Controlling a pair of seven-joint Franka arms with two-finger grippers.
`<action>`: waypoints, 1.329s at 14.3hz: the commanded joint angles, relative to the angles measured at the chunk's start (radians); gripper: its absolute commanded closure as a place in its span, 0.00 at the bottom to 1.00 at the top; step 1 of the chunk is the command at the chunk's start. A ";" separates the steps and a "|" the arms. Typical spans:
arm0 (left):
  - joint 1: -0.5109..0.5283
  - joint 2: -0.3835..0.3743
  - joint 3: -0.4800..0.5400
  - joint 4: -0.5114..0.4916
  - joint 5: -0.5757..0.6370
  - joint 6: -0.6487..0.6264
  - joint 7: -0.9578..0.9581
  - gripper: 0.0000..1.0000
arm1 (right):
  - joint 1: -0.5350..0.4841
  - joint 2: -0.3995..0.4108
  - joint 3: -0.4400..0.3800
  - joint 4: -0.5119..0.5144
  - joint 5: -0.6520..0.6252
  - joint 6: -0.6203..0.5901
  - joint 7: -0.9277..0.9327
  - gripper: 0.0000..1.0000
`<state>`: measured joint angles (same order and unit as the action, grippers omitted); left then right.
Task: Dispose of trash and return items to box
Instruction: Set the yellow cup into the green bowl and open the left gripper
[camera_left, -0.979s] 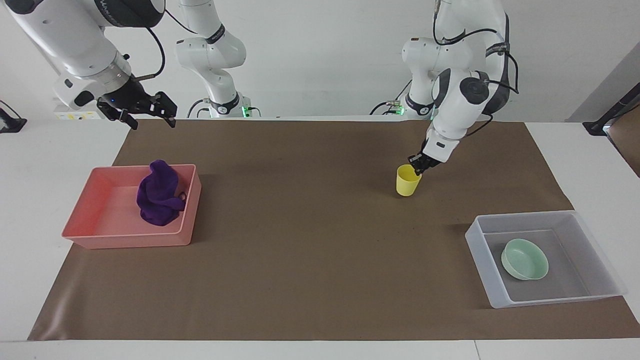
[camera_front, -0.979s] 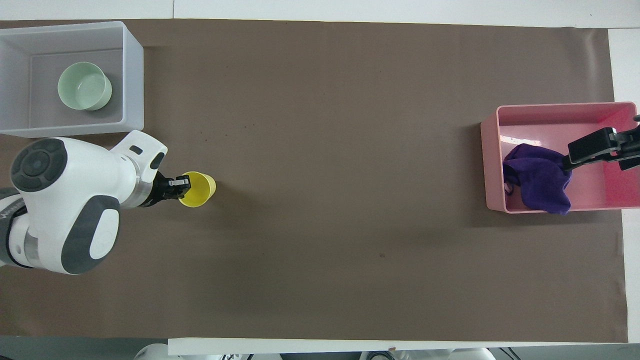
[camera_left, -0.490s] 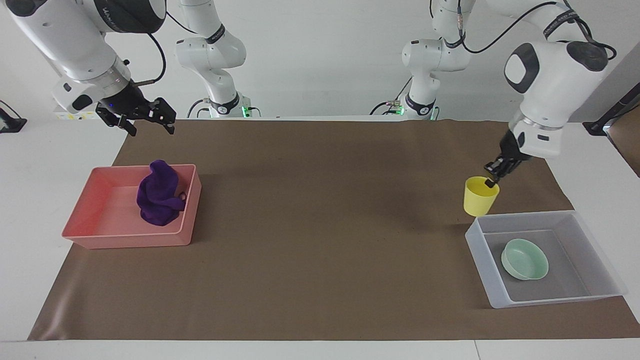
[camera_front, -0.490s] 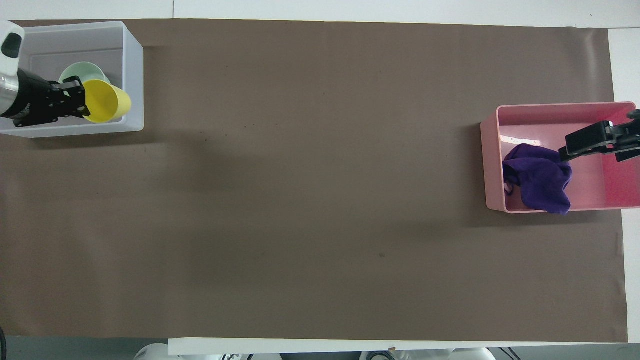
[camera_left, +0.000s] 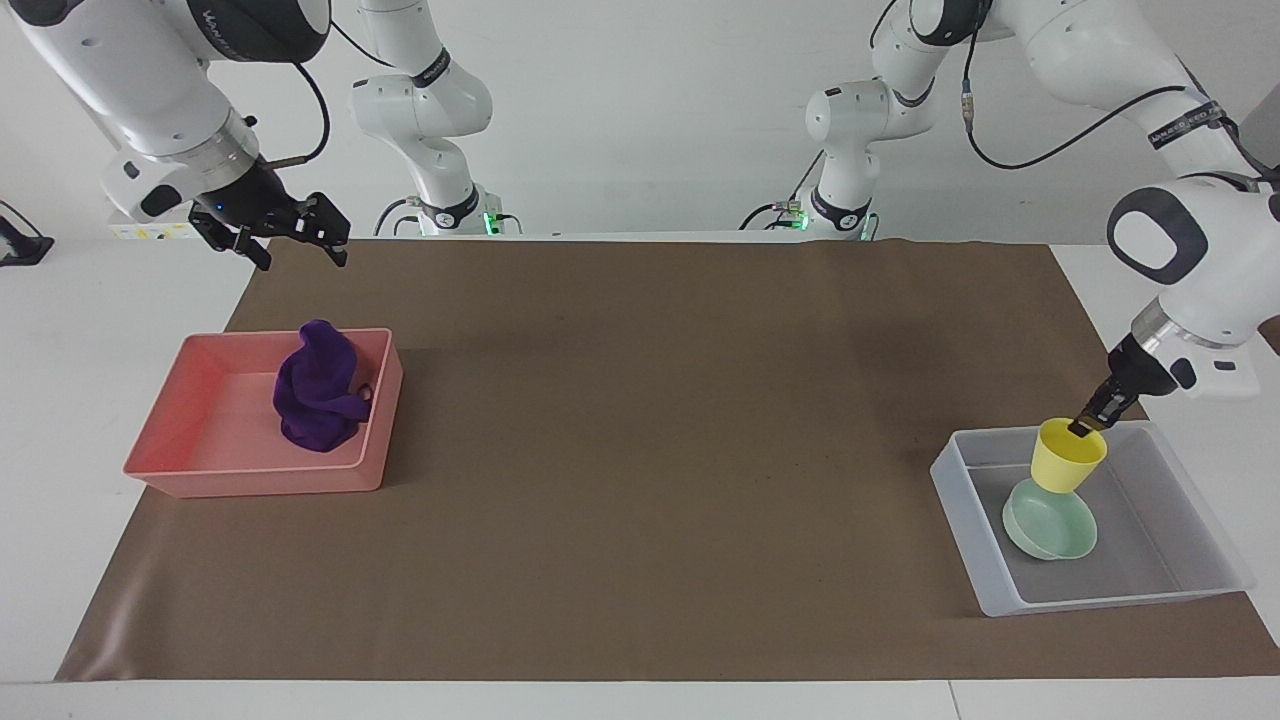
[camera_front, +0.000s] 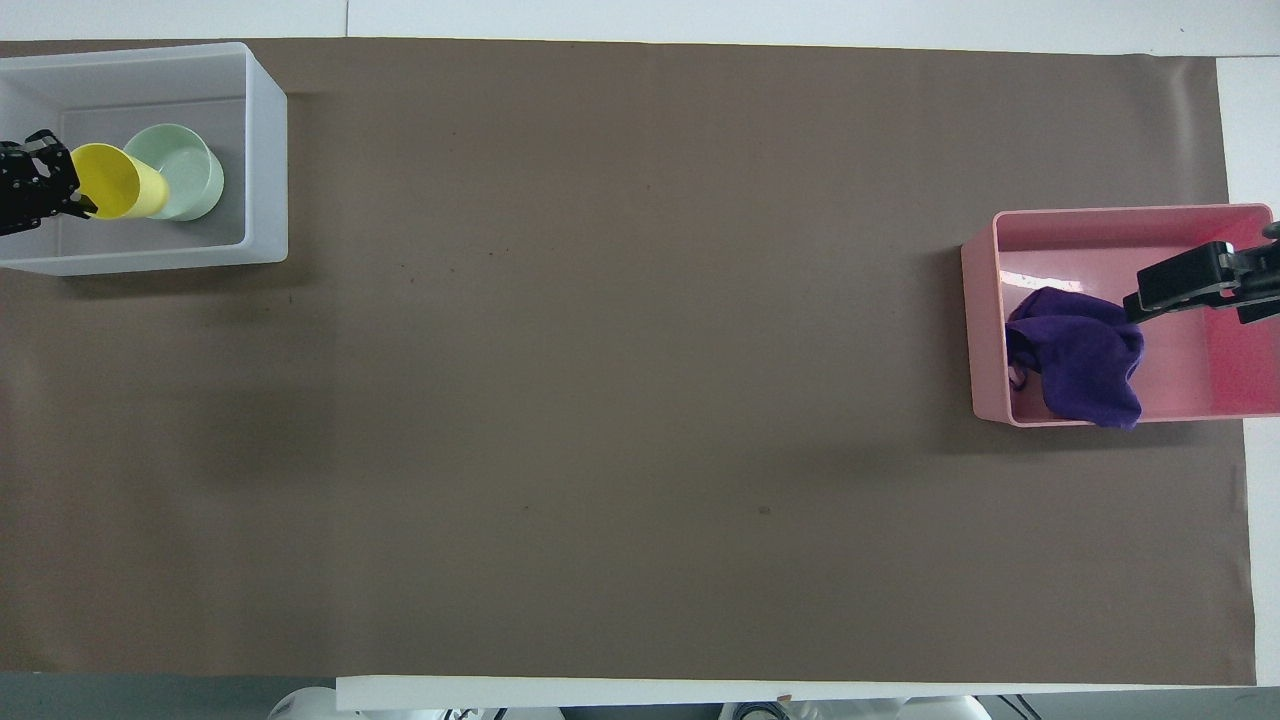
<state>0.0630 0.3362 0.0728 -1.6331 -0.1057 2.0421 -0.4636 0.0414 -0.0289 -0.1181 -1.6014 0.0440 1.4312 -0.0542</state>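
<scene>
Left gripper (camera_left: 1085, 424) pinching cup (camera_left: 1067, 456) by rim, over bowl (camera_left: 1050, 520) in box (camera_left: 1200, 530), probably for nesting. Right gripper (camera_left: 292, 232) spread, waiting above tray (camera_left: 200, 440) with cloth (camera_left: 318, 390).

Small yellow plastic cup (camera_front: 112, 181) held by left gripper (camera_front: 62, 186) over translucent whitish bin (camera_front: 262, 150), mint-green round bowl (camera_front: 190, 172) at its three o'clock.

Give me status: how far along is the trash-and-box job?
Done: the purple cloth lies in the pink tray, and the green bowl sits in the clear box. In hand: the left hand grips the yellow cup by its rim, held over the bowl inside the box. Left: set the cup down and let go. The right hand waits, open, above the tray's end of the table.
</scene>
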 joint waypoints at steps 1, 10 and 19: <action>0.000 0.050 -0.007 0.032 -0.011 0.065 -0.006 1.00 | -0.014 -0.025 0.005 -0.034 -0.024 0.017 -0.016 0.00; -0.014 0.044 -0.004 0.009 0.023 0.053 -0.009 0.00 | -0.012 -0.034 0.001 -0.034 -0.023 0.015 -0.012 0.00; -0.064 -0.307 -0.015 -0.039 0.023 -0.371 0.195 0.00 | -0.012 -0.036 0.001 -0.034 -0.018 0.014 -0.012 0.00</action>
<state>0.0107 0.1567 0.0530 -1.6043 -0.0989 1.7842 -0.3627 0.0337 -0.0348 -0.1181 -1.6021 0.0327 1.4312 -0.0542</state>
